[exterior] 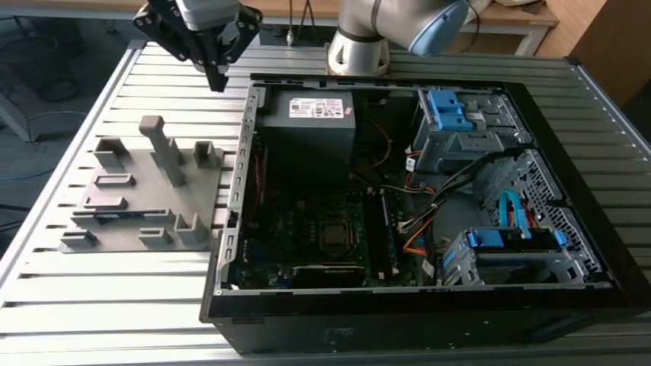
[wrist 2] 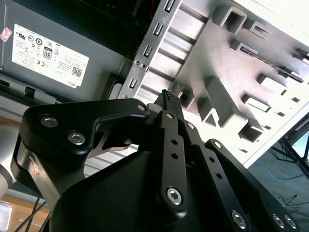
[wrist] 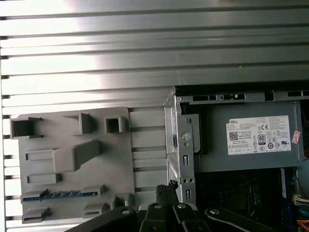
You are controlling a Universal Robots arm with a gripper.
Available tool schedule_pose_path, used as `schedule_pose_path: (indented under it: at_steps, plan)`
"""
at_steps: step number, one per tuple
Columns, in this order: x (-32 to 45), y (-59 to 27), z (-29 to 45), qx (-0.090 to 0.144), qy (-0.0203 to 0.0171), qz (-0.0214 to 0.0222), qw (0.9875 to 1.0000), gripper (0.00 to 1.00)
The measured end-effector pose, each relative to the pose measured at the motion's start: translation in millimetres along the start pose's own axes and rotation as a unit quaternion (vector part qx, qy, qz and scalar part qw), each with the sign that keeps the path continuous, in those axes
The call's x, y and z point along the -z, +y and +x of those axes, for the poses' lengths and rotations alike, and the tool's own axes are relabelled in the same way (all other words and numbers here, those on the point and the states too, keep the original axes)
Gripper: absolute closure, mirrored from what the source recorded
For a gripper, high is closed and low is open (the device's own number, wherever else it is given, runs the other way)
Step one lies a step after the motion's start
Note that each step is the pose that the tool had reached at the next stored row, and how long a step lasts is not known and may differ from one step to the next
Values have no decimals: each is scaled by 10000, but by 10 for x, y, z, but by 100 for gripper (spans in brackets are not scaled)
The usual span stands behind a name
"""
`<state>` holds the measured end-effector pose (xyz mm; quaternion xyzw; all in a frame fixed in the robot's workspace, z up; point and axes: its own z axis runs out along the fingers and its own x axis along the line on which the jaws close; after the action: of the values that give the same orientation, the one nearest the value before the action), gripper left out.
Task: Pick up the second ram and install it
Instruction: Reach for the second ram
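Observation:
The second ram (wrist: 63,195) lies on edge in a slot of the grey holder block (wrist: 72,159), showing as a thin blue-green strip. In the exterior view the ram (exterior: 114,216) sits in the holder block (exterior: 142,194) on the exterior view's left, beside the open computer case (exterior: 407,191). My gripper (exterior: 216,80) hangs high over the table behind the holder, near the case's far corner and well apart from the ram. Its fingertips (wrist 2: 167,98) are pressed together with nothing between them. The first wrist view has the gripper (wrist: 166,187) over the gap between holder and case.
The case holds a grey power supply (exterior: 310,114), a motherboard with a processor socket (exterior: 334,235), memory slots (exterior: 383,229), blue drive cages (exterior: 453,114) and loose cables. The holder has a tall upright post (exterior: 163,149). The slatted metal table (exterior: 112,305) surrounds both.

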<state>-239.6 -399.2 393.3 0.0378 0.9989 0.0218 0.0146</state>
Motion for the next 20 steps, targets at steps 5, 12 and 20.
schedule_pose_path:
  at_steps: [5,12,20]
  plan:
    - [3,-9,85,0,0,0,10000,90]
    - [5,-16,169,0,0,0,10000,90]
    - [9,-27,269,0,0,0,10000,90]
